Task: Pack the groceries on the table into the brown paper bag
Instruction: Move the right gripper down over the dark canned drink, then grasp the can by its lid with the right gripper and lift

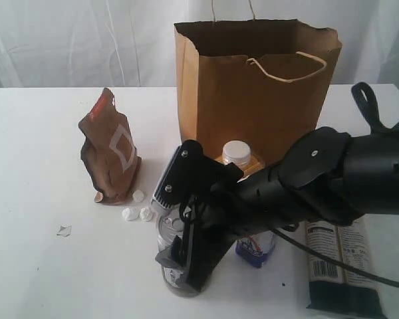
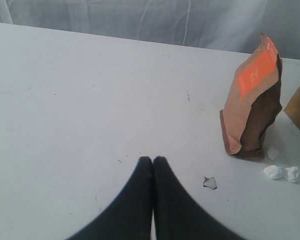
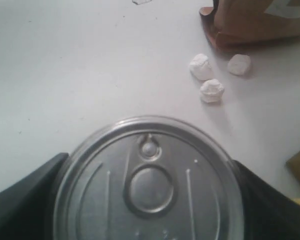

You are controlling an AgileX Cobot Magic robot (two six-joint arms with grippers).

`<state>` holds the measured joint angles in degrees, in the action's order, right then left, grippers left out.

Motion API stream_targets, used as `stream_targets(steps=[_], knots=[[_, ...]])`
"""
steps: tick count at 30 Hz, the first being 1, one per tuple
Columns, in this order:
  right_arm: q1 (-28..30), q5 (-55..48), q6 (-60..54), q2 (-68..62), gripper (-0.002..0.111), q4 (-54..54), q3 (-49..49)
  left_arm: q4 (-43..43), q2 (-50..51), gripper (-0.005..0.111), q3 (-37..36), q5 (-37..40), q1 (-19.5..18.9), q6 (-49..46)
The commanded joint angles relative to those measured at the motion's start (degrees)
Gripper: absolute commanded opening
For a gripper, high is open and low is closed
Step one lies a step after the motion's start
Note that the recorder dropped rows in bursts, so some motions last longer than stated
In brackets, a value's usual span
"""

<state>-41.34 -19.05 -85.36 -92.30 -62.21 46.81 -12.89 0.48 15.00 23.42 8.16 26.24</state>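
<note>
The brown paper bag (image 1: 253,93) stands open at the back of the table (image 1: 33,266). My right gripper (image 1: 178,264) reaches across the front and is shut on the dark pull-tab can (image 1: 167,229); in the right wrist view its black fingers (image 3: 25,200) press both sides of the can (image 3: 150,185). The yellow white-capped bottle (image 1: 236,151) stands behind the arm, and the white-blue carton (image 1: 256,249) shows under it. At the right lies the long dark noodle packet (image 1: 339,266). The brown foil pouch (image 1: 110,156) stands at the left. My left gripper (image 2: 153,159) is shut and empty. The jar is hidden.
Three small white lumps (image 1: 138,211) lie by the pouch's foot, close to the can. A torn scrap (image 1: 64,230) lies on the table at the left. The left wrist view shows the pouch (image 2: 252,105), the lumps (image 2: 282,172) and a white curtain (image 2: 140,20) behind.
</note>
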Motion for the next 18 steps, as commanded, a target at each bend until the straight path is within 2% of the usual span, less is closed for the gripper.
stream_targets(steps=[1, 3, 4, 10, 18], knots=[[-0.4, -2.1, 0.7, 0.0, 0.057, 0.2, 0.0, 0.4, -0.5, 0.0, -0.3, 0.2, -0.1, 0.6], [-0.4, -2.0, 0.7, 0.3, 0.044, 0.3, 0.0, 0.4, -0.5, 0.0, -0.3, 0.2, -0.1, 0.6], [-0.4, -1.9, 0.7, 0.2, 0.034, 0.3, 0.0, 0.4, -0.5, 0.0, -0.3, 0.2, -0.1, 0.6], [-0.4, -1.9, 3.0, 1.2, 0.002, 0.3, 0.0, 0.4, -0.5, 0.0, -0.3, 0.2, -0.1, 0.6], [-0.4, -0.8, 12.2, 9.8, 0.0, 0.3, 0.0, 0.2, -0.5, 0.0, -0.3, 0.2, -0.1, 0.6]])
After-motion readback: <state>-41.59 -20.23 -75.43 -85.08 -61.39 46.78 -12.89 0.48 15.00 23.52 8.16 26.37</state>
